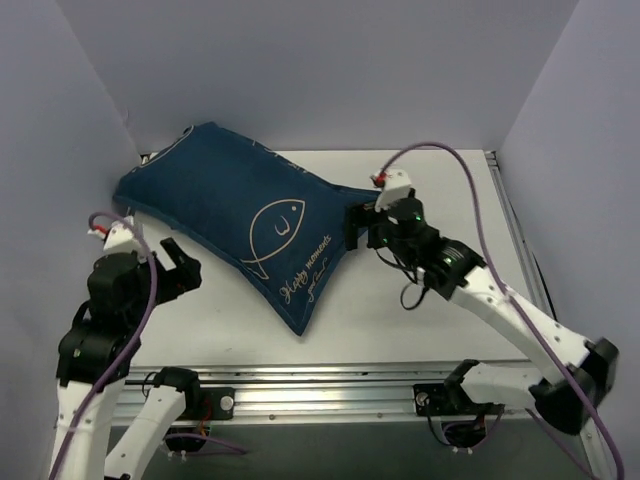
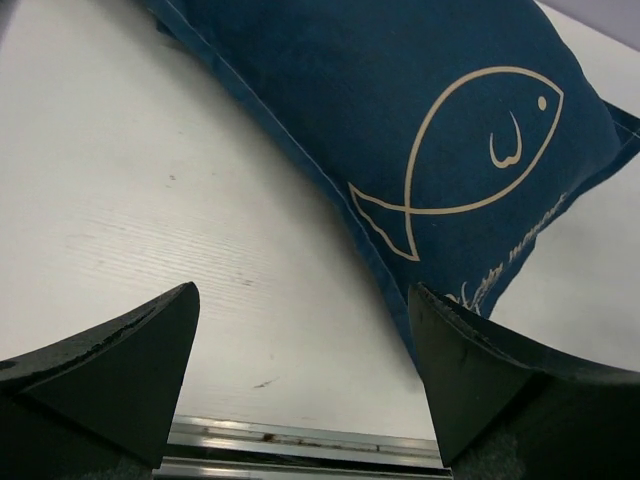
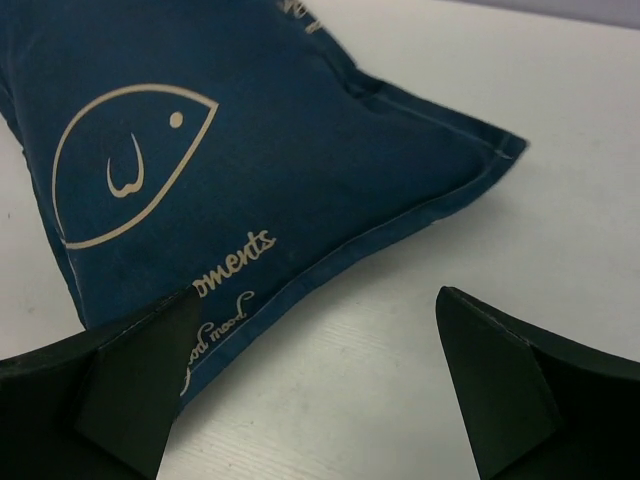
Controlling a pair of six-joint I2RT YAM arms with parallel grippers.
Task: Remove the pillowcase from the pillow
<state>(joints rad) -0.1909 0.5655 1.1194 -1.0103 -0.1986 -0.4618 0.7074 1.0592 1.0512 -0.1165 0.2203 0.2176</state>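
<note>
The navy pillowcase (image 1: pixel 240 215) with a cream fish and cursive script lies plump and slanted across the left and middle of the white table (image 1: pixel 420 320). The white pillow is hidden inside it. My left gripper (image 1: pixel 183 262) is open and empty, just off the pillowcase's near left edge. In the left wrist view the gripper (image 2: pixel 305 370) hangs over bare table with the pillowcase (image 2: pixel 400 120) ahead and to the right. My right gripper (image 1: pixel 352 230) is open and empty at the pillowcase's right corner. In the right wrist view the gripper (image 3: pixel 315 390) hangs over the seamed edge of the pillowcase (image 3: pixel 250 150).
An aluminium rail (image 1: pixel 320 385) runs along the table's near edge and another along the right side (image 1: pixel 510 220). Grey walls close in the back and both sides; the pillowcase's far left corner lies against the left wall. Purple cables loop over both arms.
</note>
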